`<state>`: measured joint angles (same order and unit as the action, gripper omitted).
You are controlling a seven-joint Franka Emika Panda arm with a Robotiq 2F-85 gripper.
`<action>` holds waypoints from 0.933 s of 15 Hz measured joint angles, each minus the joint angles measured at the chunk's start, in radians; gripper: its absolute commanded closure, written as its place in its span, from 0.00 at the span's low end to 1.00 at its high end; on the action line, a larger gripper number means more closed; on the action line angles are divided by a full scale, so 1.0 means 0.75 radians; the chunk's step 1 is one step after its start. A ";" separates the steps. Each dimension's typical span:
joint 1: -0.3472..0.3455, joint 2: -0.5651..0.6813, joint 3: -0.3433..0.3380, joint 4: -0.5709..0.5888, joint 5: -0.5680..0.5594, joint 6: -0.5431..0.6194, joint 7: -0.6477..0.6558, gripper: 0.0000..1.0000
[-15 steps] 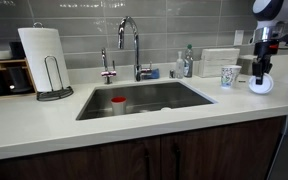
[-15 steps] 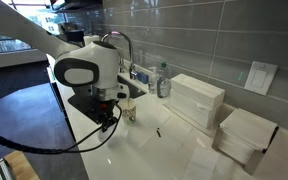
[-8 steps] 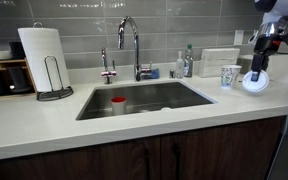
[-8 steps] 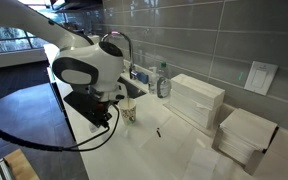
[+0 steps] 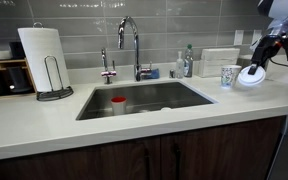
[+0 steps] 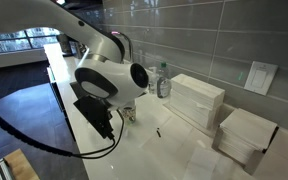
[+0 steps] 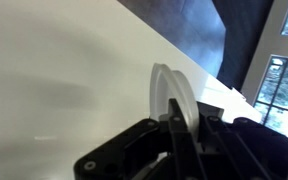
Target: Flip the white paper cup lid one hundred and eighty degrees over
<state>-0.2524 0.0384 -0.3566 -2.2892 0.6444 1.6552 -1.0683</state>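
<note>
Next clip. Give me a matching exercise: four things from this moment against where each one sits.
Things:
1. white paper cup lid
2. patterned paper cup
3. red cup
4. paper towel roll

Places:
A. inside the sink
B. on a wire holder
C. gripped in the hand
D. standing on the counter

Pairs: 1-C, 2-D, 3-A, 4-B

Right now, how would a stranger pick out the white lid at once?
Find the steel sink, then follow the pale countertop to the patterned white paper cup. Next to it, the flat round white lid is the only thing pinched at its edge by the black gripper.
</note>
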 measured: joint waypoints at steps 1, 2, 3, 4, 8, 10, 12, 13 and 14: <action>-0.021 0.046 0.000 0.032 0.027 -0.054 -0.012 0.99; -0.040 0.092 0.001 0.061 0.048 -0.090 -0.019 0.99; -0.055 0.135 0.002 0.088 0.060 -0.108 -0.021 0.99; -0.066 0.172 0.006 0.111 0.068 -0.112 -0.021 0.99; -0.095 0.281 0.019 0.185 0.070 -0.090 -0.017 0.55; -0.101 0.309 0.025 0.206 0.067 -0.053 -0.013 0.48; -0.104 0.324 0.032 0.221 0.059 -0.018 -0.006 0.37; -0.105 0.328 0.034 0.226 0.055 -0.004 -0.003 0.34; -0.105 0.330 0.037 0.229 0.049 0.013 0.001 0.30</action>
<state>-0.3313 0.2859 -0.3288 -2.1176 0.6813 1.6648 -1.0673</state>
